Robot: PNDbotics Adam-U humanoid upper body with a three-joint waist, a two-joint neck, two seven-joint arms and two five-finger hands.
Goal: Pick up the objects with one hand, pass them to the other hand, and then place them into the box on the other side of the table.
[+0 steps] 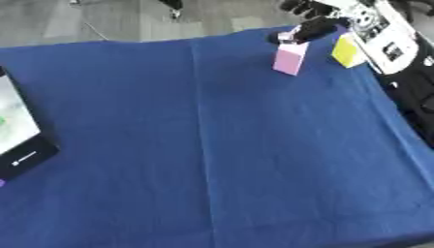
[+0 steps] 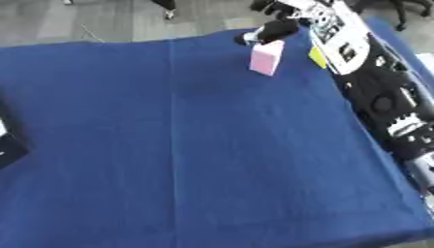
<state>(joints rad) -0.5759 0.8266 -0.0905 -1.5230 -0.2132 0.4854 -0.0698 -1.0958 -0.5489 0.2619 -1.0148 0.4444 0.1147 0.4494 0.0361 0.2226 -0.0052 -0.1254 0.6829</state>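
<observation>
At far right desk (image 1: pixel 212 145) corner | your right hand (image 1: pixel 312 29) hovers above pink block (image 1: pixel 290 59), likely for handover | yellow block (image 1: pixel 347 51) waits | box (image 1: pixel 17 126) left | left hand unseen

right hand (image 1: pixel 309 30) open above pink block (image 1: pixel 290 59) — upright

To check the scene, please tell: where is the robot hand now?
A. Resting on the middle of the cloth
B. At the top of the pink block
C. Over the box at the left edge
B: the right robot hand reaches the top of the pink block, beside the yellow block.
</observation>
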